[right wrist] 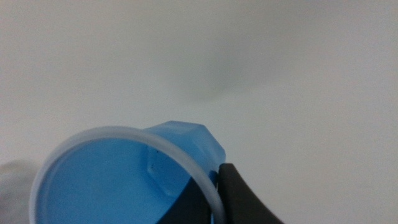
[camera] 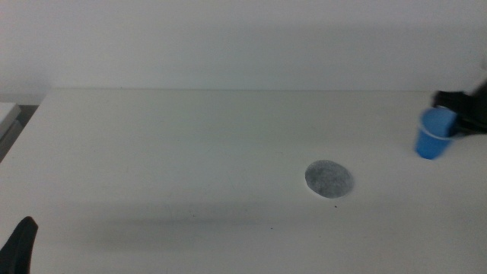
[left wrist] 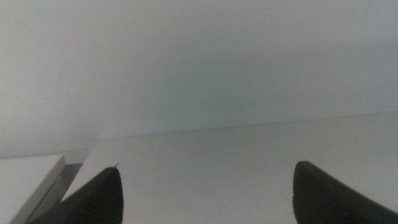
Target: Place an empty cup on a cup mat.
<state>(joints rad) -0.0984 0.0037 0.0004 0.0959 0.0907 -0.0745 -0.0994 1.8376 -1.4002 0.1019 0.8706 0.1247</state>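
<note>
Waiting wide open nearest the camera, left pincer (camera: 19,245) idles while right pincer (camera: 461,116) pinches the light, crushable cup (camera: 434,134) by its rim, well apart from the cup mat (camera: 329,179).

Left gripper (left wrist: 205,193): two dark, near-black jaws w/ fine ribbed texture, tapering to rounded tips. Right gripper (right wrist: 214,186): same dark matte finish, smooth curved jaw edge. No cables, screws or markings visible.

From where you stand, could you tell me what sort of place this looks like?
Probably a robot test bench: a bare white table against a blank wall, only a small bright blue plastic cup, pinched by the right gripper, and a flat round grey speckled mat.
</note>
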